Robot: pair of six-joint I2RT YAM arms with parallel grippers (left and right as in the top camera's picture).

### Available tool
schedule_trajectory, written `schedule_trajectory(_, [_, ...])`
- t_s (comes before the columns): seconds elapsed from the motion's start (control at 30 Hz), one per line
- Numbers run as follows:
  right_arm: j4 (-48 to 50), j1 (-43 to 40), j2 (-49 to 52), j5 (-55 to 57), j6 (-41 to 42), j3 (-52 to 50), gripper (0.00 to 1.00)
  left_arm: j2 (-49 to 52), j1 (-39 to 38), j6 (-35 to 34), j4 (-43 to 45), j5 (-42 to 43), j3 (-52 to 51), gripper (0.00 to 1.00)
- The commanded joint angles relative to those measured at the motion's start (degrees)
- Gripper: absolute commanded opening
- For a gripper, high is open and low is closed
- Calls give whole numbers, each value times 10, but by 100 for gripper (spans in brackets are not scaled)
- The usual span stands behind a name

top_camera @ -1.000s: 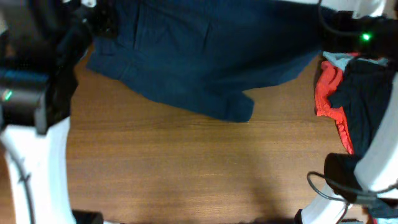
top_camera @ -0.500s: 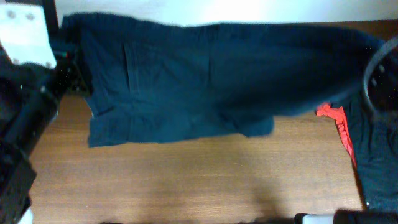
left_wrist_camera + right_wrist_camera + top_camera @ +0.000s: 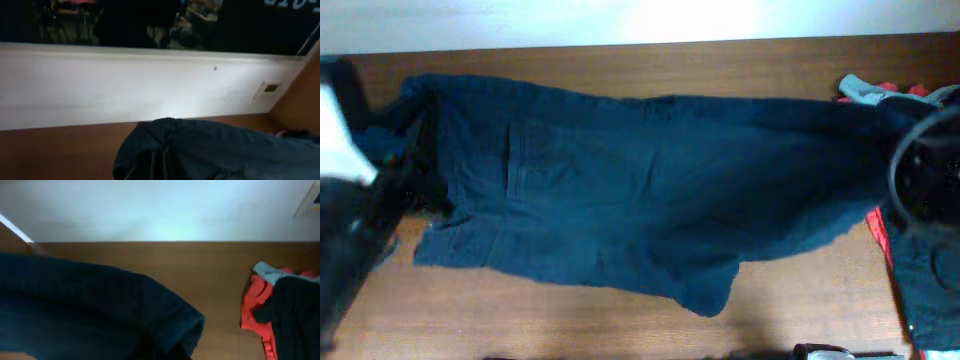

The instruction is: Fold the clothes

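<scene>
The dark navy-blue shorts (image 3: 640, 190) hang spread wide across the table, stretched between my two arms, with one leg drooping at the front. My left gripper (image 3: 415, 170) holds the shorts' left end. In the left wrist view the cloth (image 3: 225, 150) bunches over its fingers (image 3: 159, 167). My right gripper (image 3: 905, 125) holds the right end. In the right wrist view the shorts (image 3: 90, 310) cover its fingers (image 3: 175, 352). Both grippers' fingers are hidden by fabric.
A pile of other clothes lies at the right edge: an orange-red garment (image 3: 255, 310), a black one (image 3: 295, 310) and a grey one (image 3: 267, 272). The pile also shows in the overhead view (image 3: 875, 225). The brown table (image 3: 620, 60) ends at a white wall (image 3: 620, 20) behind.
The shorts have come forward from the back of the table and are stretched wider. Both arms have moved outward to the side edges of the overhead view.
</scene>
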Motion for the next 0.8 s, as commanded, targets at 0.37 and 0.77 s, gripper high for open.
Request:
schedule_trajectory(0.37, [333, -3, 245, 8, 0, -6, 4, 358, 17, 27, 421, 54, 3, 1])
schedule_trajectory(0.77, [351, -4, 234, 11, -74, -5, 4, 331, 50, 60, 372, 98, 35, 1])
